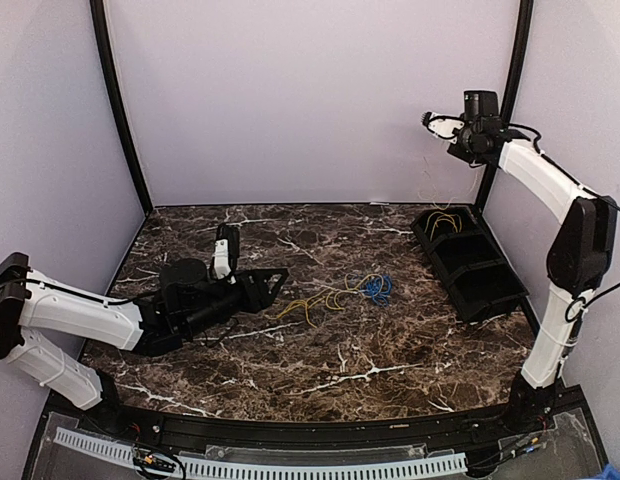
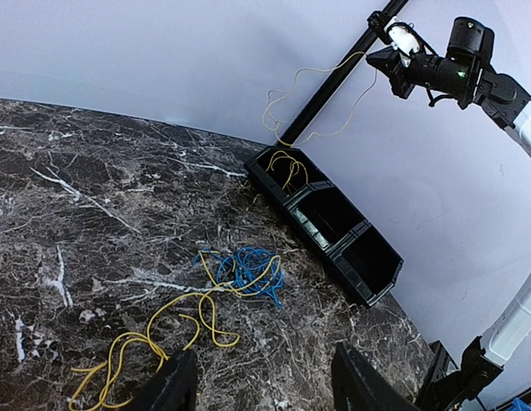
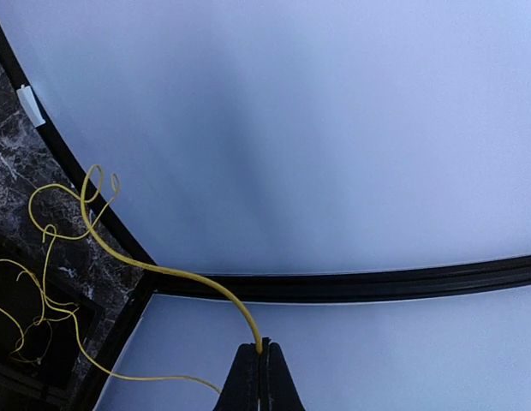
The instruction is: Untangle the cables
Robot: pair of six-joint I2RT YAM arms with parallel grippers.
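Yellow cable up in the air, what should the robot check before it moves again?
1. Is the right gripper shut on the lifted yellow cable: ok.
2. Does its loose end hang into the far compartment of the black bin: ok.
3. Is it apart from the cables lying on the table: ok, it seems.
4. Is the blue cable free of the yellow table cables: not ok, tangled together.
5. Is the left gripper open, well above the table: ok.

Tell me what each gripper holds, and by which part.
The right gripper pinches a yellow cable partway along its length; both strands trail down toward the bin. The left gripper is open and holds nothing.
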